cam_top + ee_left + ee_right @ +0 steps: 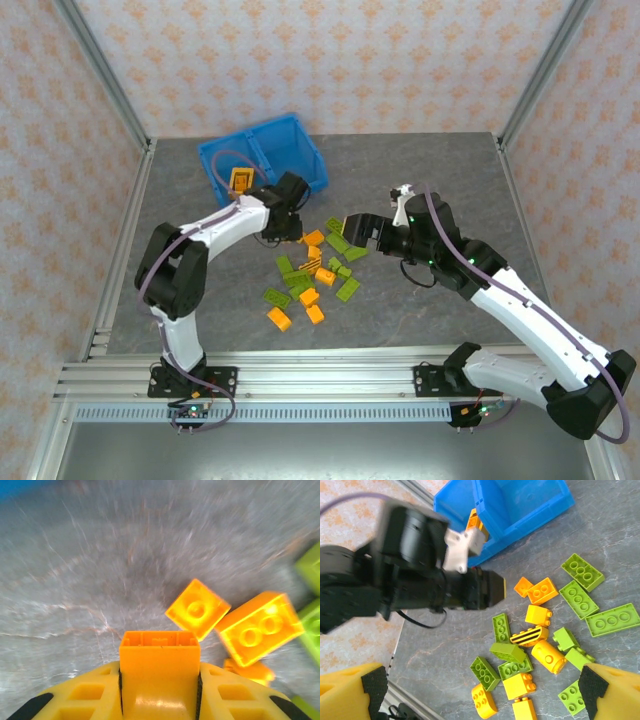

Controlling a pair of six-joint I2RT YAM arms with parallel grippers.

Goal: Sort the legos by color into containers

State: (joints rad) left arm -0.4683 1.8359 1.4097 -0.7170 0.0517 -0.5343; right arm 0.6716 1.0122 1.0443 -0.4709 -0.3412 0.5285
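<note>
An orange brick (160, 652) is clenched in the left claw (160, 695), low over the surface (420, 180) by the pile (315, 275). The bin (288, 150) lies upper left of it in the top view, nearest this arm, with an orange frame (240, 180) in its left compartment. The right claw (481, 687) is spread wide.

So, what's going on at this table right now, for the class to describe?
Orange and green bricks are being sorted into a blue bin. The left gripper holds an orange brick beside the pile. The right gripper is open, at the pile's far edge. One orange piece lies in the bin.
</note>
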